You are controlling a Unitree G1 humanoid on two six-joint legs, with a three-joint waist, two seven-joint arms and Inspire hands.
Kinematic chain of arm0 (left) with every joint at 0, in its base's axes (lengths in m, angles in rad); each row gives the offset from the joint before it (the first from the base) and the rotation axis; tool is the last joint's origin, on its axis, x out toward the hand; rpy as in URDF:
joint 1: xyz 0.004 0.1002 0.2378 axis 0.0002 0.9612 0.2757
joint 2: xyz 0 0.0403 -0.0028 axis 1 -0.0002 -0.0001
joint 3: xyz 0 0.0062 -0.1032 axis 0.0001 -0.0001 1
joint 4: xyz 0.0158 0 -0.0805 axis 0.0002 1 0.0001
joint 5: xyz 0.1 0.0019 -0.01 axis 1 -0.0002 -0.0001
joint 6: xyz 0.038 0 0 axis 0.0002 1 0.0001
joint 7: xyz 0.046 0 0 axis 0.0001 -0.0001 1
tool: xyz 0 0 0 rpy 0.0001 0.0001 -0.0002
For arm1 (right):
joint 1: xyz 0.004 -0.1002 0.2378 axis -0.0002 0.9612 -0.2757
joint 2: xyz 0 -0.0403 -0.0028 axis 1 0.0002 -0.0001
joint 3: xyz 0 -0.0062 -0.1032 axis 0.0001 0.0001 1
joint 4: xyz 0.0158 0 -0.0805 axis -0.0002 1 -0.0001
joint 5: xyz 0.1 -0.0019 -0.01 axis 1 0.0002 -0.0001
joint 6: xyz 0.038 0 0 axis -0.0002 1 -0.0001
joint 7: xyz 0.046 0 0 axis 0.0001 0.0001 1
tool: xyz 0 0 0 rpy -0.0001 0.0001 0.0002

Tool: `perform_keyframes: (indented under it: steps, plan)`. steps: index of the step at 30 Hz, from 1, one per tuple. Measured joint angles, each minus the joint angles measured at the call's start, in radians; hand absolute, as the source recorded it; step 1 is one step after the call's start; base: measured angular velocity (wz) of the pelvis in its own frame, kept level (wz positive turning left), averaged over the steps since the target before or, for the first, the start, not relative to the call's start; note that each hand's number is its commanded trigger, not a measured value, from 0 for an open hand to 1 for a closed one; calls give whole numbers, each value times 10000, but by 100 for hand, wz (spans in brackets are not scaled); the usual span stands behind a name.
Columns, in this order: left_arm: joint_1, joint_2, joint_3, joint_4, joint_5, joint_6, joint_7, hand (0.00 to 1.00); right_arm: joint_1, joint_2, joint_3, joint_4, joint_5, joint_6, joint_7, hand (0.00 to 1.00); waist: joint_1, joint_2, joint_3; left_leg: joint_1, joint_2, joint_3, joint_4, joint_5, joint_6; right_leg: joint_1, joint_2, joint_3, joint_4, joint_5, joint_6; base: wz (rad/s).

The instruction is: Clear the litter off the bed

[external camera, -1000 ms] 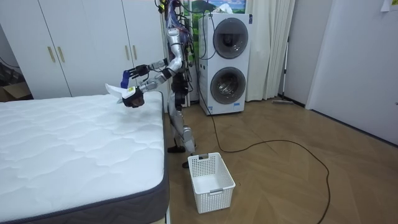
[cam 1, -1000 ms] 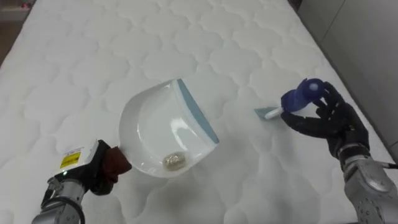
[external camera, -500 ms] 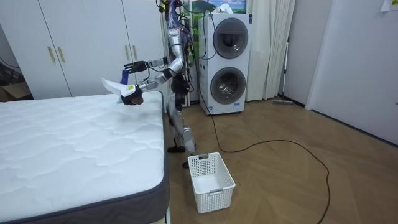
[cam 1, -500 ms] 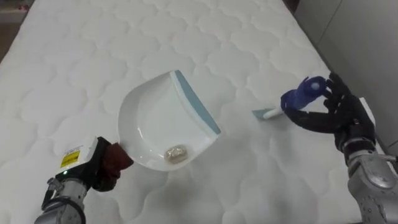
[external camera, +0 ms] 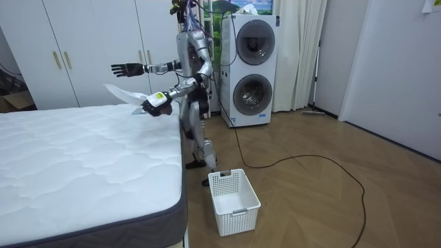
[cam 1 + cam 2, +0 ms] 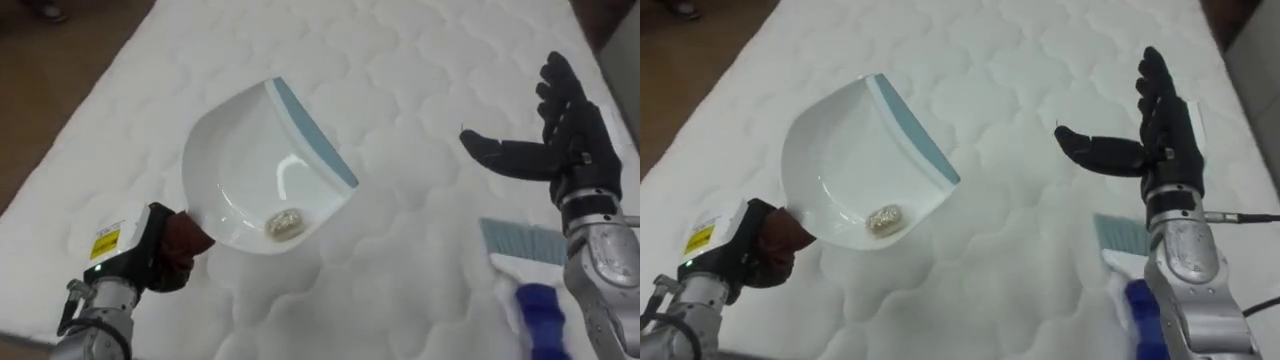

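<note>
My left hand (image 6: 158, 256) is shut on the brown handle of a white dustpan (image 6: 262, 168) with a blue lip, held tilted above the white quilted mattress (image 6: 400, 80). A small crumpled scrap (image 6: 283, 222) lies in the pan's bowl. My right hand (image 6: 560, 148) is raised over the mattress with its fingers spread open and holds nothing. A brush (image 6: 528, 268) with pale blue bristles and a blue handle lies on the mattress under my right forearm. In the room view I stand at the bed's corner, with the dustpan (image 5: 121, 93) over the bed (image 5: 83, 158).
Bare floor shows past the mattress edge (image 6: 60, 130) at the upper left. A white laundry basket (image 5: 234, 200) stands on the floor by my feet. Stacked washing machines (image 5: 249, 65) and white wardrobes (image 5: 89, 48) are behind me.
My right hand has let go of the brush, opened and risen; the brush now lies on the mattress. The dustpan stays in my left hand. The eye view has shifted.
</note>
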Motion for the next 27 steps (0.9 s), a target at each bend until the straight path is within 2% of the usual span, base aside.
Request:
perform_keyframes:
  steps: [1,3,4,5,7,8,9,11,12,13,14,15,16,17,18,19,20,21,22,23,24,27]
  plan:
    - [44,-40,0,-1,-10,-2,0,100,0,10,40,8,-2,0,-25,0,66,-13,3,-77,4,-93,10,35,-26,2,-5,-57,0,-25,-9,73]
    - [185,-166,-4,0,-3,58,-21,100,18,120,221,8,-81,0,-195,0,138,-57,17,-458,-8,-629,137,185,-165,28,-39,-474,-78,-80,-68,80]
    - [215,-201,-6,3,-9,88,-23,100,38,164,275,8,-134,0,-235,0,132,-62,20,-563,-12,-707,163,236,-196,51,-54,-597,-104,-90,-84,92]
    - [270,-321,-3,21,-9,105,-23,100,132,257,294,9,-131,0,-241,0,108,-61,32,-738,-11,-732,186,340,-253,204,-93,-898,-230,-114,-119,102]
    - [326,-539,-15,117,-10,98,-26,100,400,298,277,61,-117,-1,-241,0,33,-104,68,-893,99,-35,223,620,-283,465,-230,-1385,-272,-262,-66,108]
    - [343,-645,-13,177,-18,96,-28,100,518,314,264,133,-28,-1,-237,0,28,-129,101,-1086,334,1025,261,903,-260,601,-372,-1848,-308,-345,36,114]
    - [358,-663,-14,177,-10,59,-49,100,618,316,237,189,1,-19,-236,0,-31,-181,136,-1283,506,1829,251,1192,-210,623,-524,-2203,-293,-392,-24,112]
    - [360,-668,-9,178,-14,51,-49,100,632,318,229,429,11,-78,-222,0,-29,-227,160,-1541,526,2047,228,1472,-174,556,-660,-2644,-196,-432,-63,89]
    - [367,-676,7,177,-17,46,-52,100,670,320,229,471,-2,-78,-222,0,-24,-212,154,-1724,491,2071,194,1694,-112,590,-769,-3201,-159,-447,-70,91]
    - [364,-673,8,178,-15,37,-53,100,726,321,229,471,4,-87,-223,0,-77,-202,149,-1807,471,2153,110,1867,-61,656,-885,-3519,-172,-446,-66,116]
    - [341,-687,10,182,-17,-22,-54,100,884,322,191,470,22,-154,-230,0,-164,-205,141,-1841,517,2768,-34,2215,92,771,-1105,-4245,-155,-463,-31,134]
    - [318,-735,14,218,-10,-110,-52,100,1025,332,138,465,36,-174,-233,0,-319,-175,138,-1970,738,3765,415,2155,298,960,-1399,-5302,-135,-493,60,124]
    - [329,-756,14,258,-8,-140,-51,100,1095,365,134,466,24,-172,-231,0,-324,-176,134,-2004,926,4205,978,1854,448,1141,-1539,-5795,-126,-518,137,84]
    - [469,-743,64,302,-8,-138,-43,100,1140,497,187,453,13,-170,-137,0,-275,-146,108,-1876,1227,4824,2146,1075,400,1525,-1754,-6622,-113,-532,272,44]
    - [500,-739,150,380,-5,-127,-44,100,1132,604,183,359,15,-171,-54,0,-269,-18,76,-1791,1514,5051,2619,470,-12,1801,-1849,-7093,140,-569,428,38]
    - [470,-751,188,391,4,-115,-44,100,1082,603,173,340,23,-171,-23,0,-247,67,99,-1830,1485,5051,2507,305,21,1813,-1915,-7140,415,-614,485,63]
    - [396,-727,213,422,4,-105,-44,100,1054,640,168,340,36,-171,-12,0,-395,77,115,-1824,1243,4782,2203,114,318,1715,-1883,-6949,760,-668,519,91]
    - [321,-749,209,453,5,-105,-44,100,1070,638,154,344,14,-170,-16,0,-481,-67,101,-1787,853,4425,1864,280,537,1480,-1836,-6175,753,-655,477,98]
    - [332,-777,208,452,15,-112,-44,100,1069,639,138,345,-9,-171,-26,0,-473,-109,77,-1757,687,4344,1700,374,618,1378,-1811,-5762,731,-645,497,80]
    - [379,-815,209,443,25,-132,-44,100,1067,637,118,345,-31,-177,-63,0,-317,-147,61,-1607,442,4278,1400,493,727,1319,-1776,-5177,656,-640,565,55]
    - [430,-810,252,420,15,-136,-44,100,1064,639,119,346,-5,-178,-81,0,-149,-155,52,-1489,239,4132,1194,566,804,1346,-1780,-4934,549,-709,674,49]
    - [497,-810,520,340,5,-139,-38,100,1071,640,121,349,52,-180,-113,0,230,-236,23,-1473,-43,3826,1032,670,941,1436,-1828,-4881,473,-703,772,46]
